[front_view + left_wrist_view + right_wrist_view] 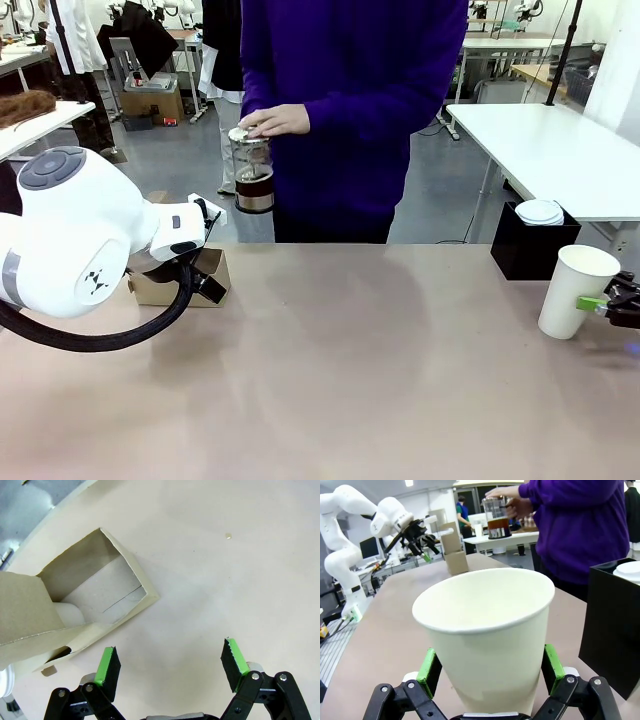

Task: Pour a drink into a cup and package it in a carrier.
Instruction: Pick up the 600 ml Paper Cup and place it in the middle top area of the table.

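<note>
Right wrist view: right gripper [492,662] with released jaws straddling the open-topped cup [485,640]. Left wrist view: left gripper [170,662], jaws spread, beside the carrier [95,575]. Front view: a hand [275,122] on the jug [252,165].

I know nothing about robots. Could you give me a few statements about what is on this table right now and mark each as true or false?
1. The cup has a lid on. False: its top is open and it looks empty inside.
2. The person is holding a jug with dark drink in it. True.
3. The left gripper is shut on the carrier. False: its jaws stand open over bare table, beside the carrier.
4. The cup stands between the fingers of the right gripper. True.
5. White lids lie on top of the black box. True.
</note>
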You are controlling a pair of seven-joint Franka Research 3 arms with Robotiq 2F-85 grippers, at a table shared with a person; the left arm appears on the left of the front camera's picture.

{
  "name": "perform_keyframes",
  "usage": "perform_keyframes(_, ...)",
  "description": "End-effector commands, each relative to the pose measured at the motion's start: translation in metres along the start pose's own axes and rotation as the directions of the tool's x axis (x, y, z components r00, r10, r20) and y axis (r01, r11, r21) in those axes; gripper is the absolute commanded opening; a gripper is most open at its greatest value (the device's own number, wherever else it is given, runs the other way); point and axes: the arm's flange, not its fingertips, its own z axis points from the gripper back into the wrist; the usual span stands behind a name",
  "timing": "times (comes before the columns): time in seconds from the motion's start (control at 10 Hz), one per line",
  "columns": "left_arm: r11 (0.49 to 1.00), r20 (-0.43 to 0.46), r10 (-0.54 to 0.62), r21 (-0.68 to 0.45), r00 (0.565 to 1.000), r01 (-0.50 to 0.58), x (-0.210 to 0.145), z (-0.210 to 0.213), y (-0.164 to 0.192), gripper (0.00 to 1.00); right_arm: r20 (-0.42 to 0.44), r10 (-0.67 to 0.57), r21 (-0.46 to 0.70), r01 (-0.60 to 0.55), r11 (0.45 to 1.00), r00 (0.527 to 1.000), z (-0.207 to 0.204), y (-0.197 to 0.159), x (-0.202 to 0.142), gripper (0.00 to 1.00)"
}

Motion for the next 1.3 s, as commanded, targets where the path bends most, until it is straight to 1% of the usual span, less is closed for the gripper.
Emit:
perform_keyframes(0.0,1.000,0.001,-0.001,-0.001,1.000,0.001,0.000,0.000,0.000,1.00,0.004,0.027,-0.021,-0.027,0.999,1.000,-0.017,0.000,-0.005,1.00)
perform_keyframes(0.3,1.000,0.001,-0.001,-0.001,1.000,0.001,0.000,0.000,0.000,1.00,0.008,0.022,0.003,-0.022,1.000,1.000,-0.029,-0.002,-0.008,1.00)
perform_keyframes(0.4,1.000,0.001,-0.001,-0.001,1.000,0.001,0.000,0.000,0.000,1.00,0.033,0.000,-0.014,0.000,1.000,0.999,-0.025,-0.004,-0.007,0.80)
perform_keyframes(0.5,1.000,0.001,-0.001,-0.001,1.000,0.001,0.000,0.000,0.000,1.00,0.001,-0.007,0.024,0.007,1.000,1.000,-0.022,-0.002,-0.005,0.80)
perform_keyframes(0.9,1.000,0.001,-0.001,-0.001,1.000,0.001,0.000,0.000,0.000,1.00,0.003,-0.012,0.021,0.012,1.000,1.000,-0.022,-0.003,-0.007,0.80)
perform_keyframes(1.0,1.000,0.001,-0.001,-0.001,1.000,0.001,0.000,0.000,0.000,1.00,0.031,-0.027,-0.028,0.028,0.999,0.999,-0.029,0.009,0.007,0.80)
perform_keyframes(1.2,1.000,0.001,-0.001,-0.001,1.000,0.001,0.000,0.000,0.000,1.00,0.081,-0.067,-0.085,0.074,0.994,0.994,-0.058,0.028,0.045,0.80)
